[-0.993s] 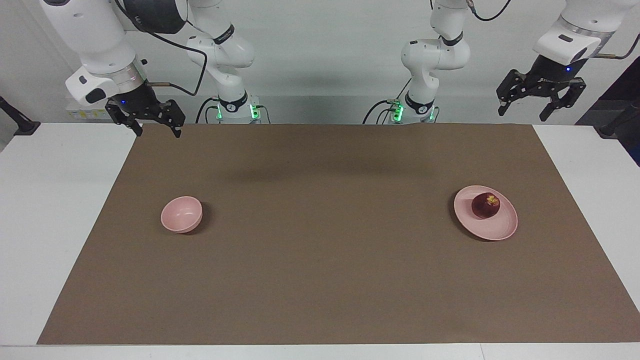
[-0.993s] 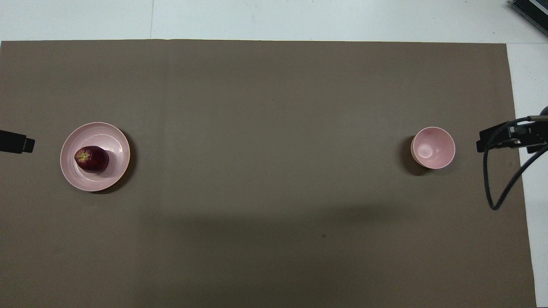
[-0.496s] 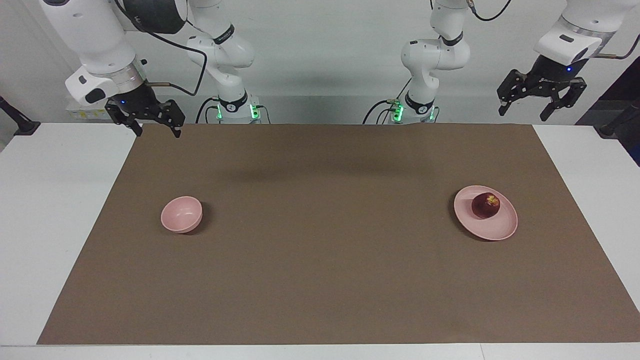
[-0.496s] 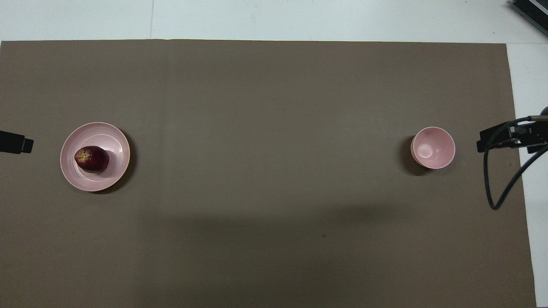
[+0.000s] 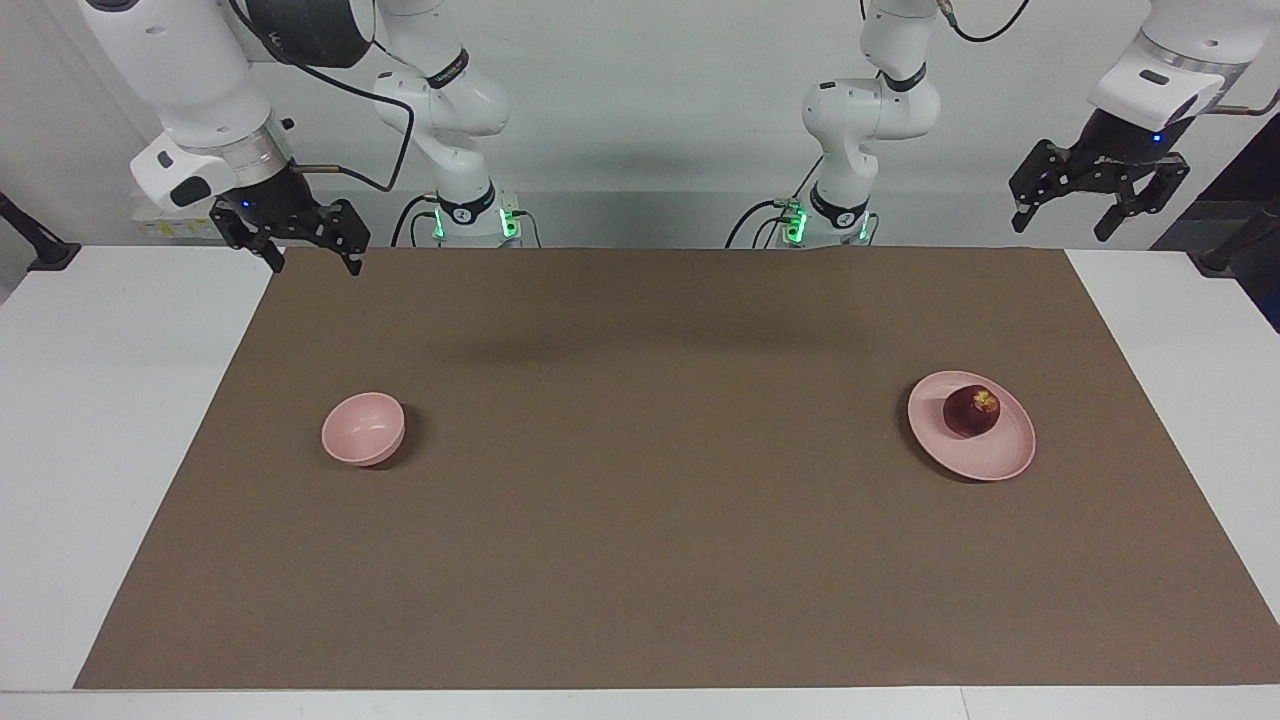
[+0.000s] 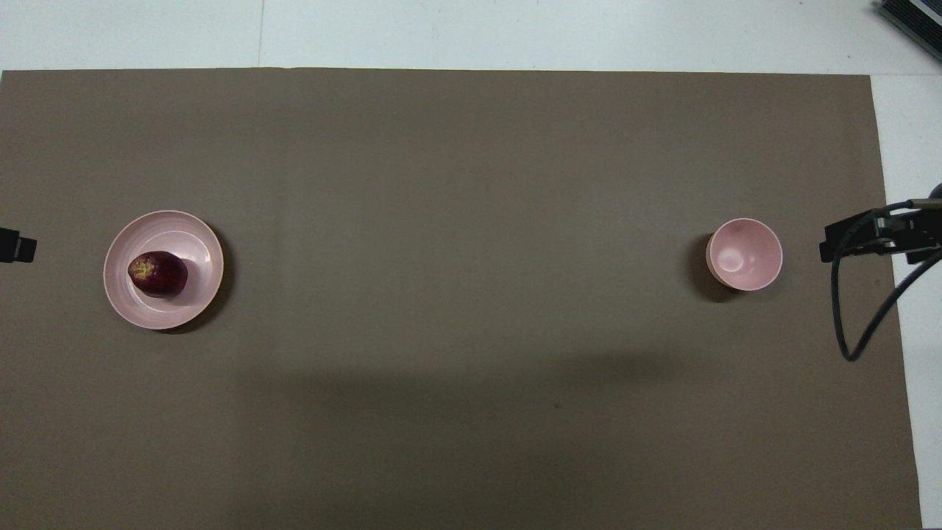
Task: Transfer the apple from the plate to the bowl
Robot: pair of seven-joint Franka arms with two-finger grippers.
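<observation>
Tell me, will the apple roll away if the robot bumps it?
Probably a little. The apple is round, so a nudge would likely set it rolling. But it sits on the plate, whose low rim may catch it. Its skin looks smooth, so fingers might slip unless they squeeze it across the middle.

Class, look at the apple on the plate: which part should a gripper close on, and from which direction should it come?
Grip the apple across its round middle, coming straight down from above. It sits low on the plate, whose raised rim would likely block a sideways approach. The left gripper, open, seems the better placed.
</observation>
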